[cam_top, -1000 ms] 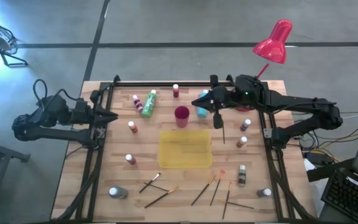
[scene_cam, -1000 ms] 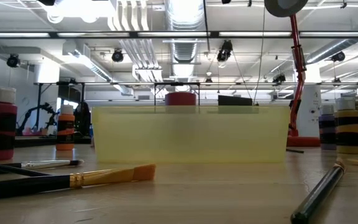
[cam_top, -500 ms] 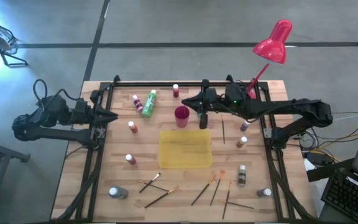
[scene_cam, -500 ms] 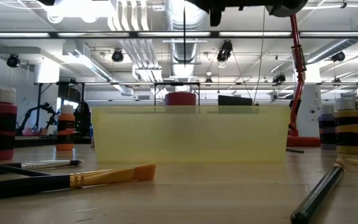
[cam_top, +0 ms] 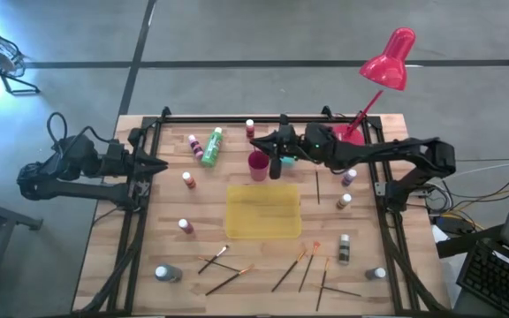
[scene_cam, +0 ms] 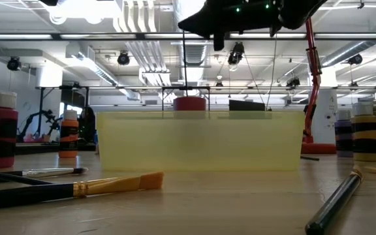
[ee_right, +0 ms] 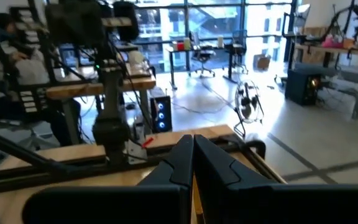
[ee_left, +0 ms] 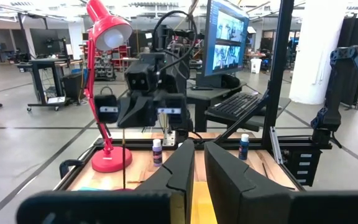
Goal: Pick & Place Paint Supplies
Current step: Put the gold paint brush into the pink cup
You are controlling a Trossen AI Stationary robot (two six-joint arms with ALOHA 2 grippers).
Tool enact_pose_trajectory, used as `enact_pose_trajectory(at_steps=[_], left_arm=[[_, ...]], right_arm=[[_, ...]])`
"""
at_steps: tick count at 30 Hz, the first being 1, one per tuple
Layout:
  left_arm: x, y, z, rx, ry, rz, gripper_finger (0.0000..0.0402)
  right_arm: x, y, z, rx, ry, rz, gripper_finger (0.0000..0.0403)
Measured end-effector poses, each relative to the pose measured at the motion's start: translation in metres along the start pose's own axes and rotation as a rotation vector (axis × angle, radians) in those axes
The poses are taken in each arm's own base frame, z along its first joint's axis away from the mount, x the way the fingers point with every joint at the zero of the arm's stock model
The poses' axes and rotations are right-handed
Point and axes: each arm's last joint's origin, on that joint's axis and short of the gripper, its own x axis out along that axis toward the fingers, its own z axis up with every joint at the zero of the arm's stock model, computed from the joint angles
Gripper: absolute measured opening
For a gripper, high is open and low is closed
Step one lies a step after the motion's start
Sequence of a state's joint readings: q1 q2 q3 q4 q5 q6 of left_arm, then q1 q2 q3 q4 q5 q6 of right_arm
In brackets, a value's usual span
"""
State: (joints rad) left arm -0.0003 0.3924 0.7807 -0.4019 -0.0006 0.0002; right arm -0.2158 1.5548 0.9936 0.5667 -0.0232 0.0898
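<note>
Wooden table is spread with bottles and brushes. Above the magenta cup, the right gripper is pinched shut on a thin brush, hanging down; its tip is hidden. The left gripper is parked narrow.

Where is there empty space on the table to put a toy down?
Bare wood lies left of the yellow tray, between it and the two small bottles. It is crowded along the near edge, where the brushes lie, and at the far side around the magenta cup under the right claw.
</note>
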Motion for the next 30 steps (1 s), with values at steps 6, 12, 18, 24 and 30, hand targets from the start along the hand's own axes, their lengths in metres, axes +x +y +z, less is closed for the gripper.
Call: enact_pose_trajectory(at_steps=[6, 12, 18, 24, 30], left_arm=[[0.000, 0.000, 0.000, 0.000, 0.000, 0.000, 0.0046], [0.000, 0.000, 0.000, 0.000, 0.000, 0.000, 0.0046], [0.000, 0.000, 0.000, 0.000, 0.000, 0.000, 0.0046], [0.000, 0.000, 0.000, 0.000, 0.000, 0.000, 0.0046], [0.000, 0.000, 0.000, 0.000, 0.000, 0.000, 0.0046]], right_arm=[[0.007, -0.015, -0.012, 0.031, 0.026, -0.041, 0.0008], [0.015, -0.021, -0.030, 0.054, 0.067, -0.053, 0.0008], [0.019, -0.024, -0.050, 0.091, 0.094, -0.059, 0.0008], [0.014, -0.028, -0.068, 0.137, 0.110, -0.070, 0.0008], [0.010, -0.030, -0.076, 0.143, 0.132, -0.081, 0.0008]])
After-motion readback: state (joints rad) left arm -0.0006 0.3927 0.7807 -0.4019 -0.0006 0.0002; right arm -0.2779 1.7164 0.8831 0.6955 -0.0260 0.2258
